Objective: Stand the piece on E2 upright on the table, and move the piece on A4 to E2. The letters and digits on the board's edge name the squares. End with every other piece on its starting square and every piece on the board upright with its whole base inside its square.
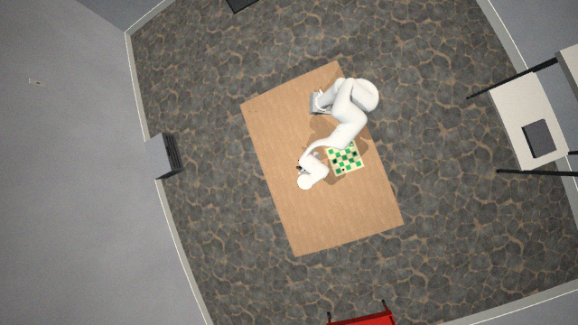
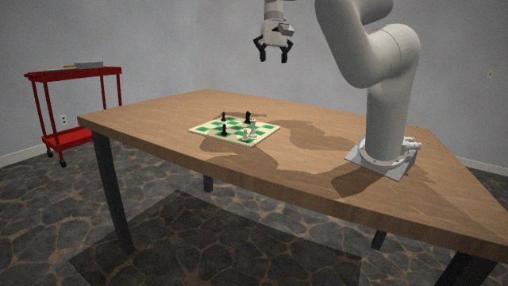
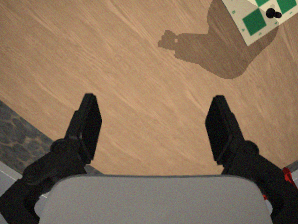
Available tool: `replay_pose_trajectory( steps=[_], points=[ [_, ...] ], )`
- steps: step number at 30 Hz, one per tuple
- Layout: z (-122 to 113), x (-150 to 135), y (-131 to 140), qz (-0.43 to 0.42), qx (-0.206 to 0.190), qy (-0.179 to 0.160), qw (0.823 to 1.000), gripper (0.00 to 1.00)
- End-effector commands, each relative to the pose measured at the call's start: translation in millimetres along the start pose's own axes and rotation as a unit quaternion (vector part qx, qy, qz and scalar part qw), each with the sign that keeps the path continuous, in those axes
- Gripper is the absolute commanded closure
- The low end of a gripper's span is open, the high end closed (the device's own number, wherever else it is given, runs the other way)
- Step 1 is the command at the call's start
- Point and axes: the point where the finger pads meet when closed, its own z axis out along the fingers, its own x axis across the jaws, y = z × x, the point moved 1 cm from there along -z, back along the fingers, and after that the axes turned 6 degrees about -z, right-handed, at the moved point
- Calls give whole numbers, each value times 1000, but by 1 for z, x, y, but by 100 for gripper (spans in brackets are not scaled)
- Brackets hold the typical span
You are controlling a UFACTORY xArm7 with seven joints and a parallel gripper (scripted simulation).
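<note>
Hand high over the counter, chessboard and pieces below.

From the exterior view, nearest stands the wooden counter (image 2: 167,131), bearing a small green-and-cream chessboard (image 2: 206,130). On the board's near right part a short white pawn (image 2: 245,135) stands just beside a taller white piece with a crowned top (image 2: 252,128), both upright. A black pawn (image 2: 224,129) stands nearer the middle, while another black pawn (image 2: 223,117) and a taller black piece (image 2: 248,117) stand at the far edge. The square letters are too small to read, so which piece is on E2 or A4 cannot be told. Further back, the hand (image 2: 273,56) hangs well above the counter, black fingers spread wide apart, holding nothing. A red cart (image 2: 73,74) stands by the wall.
</note>
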Motion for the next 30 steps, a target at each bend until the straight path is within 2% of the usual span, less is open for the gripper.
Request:
replay_pose_trajectory(
  steps=[1,2,5,6,9,10,13,14,18,19,22,23,27,28,30],
  points=[
    [22,13,20,55,46,51,996,0],
    [37,21,28,82,70,77,991,0],
    [37,21,28,82,70,77,991,0],
    [52,30,36,110,98,104,984,0],
    [52,30,36,110,98,104,984,0],
    [68,40,42,138,128,131,973,0],
    [68,40,42,138,128,131,973,0],
    [83,49,47,164,161,159,960,0],
    [83,49,47,164,161,159,960,0],
    [97,58,51,189,195,186,944,0],
    [97,58,51,189,195,186,944,0],
    [109,66,54,212,230,211,926,0],
    [109,66,54,212,230,211,926,0],
    [120,72,55,232,266,235,906,0],
    [120,72,55,232,266,235,906,0]
  ],
)
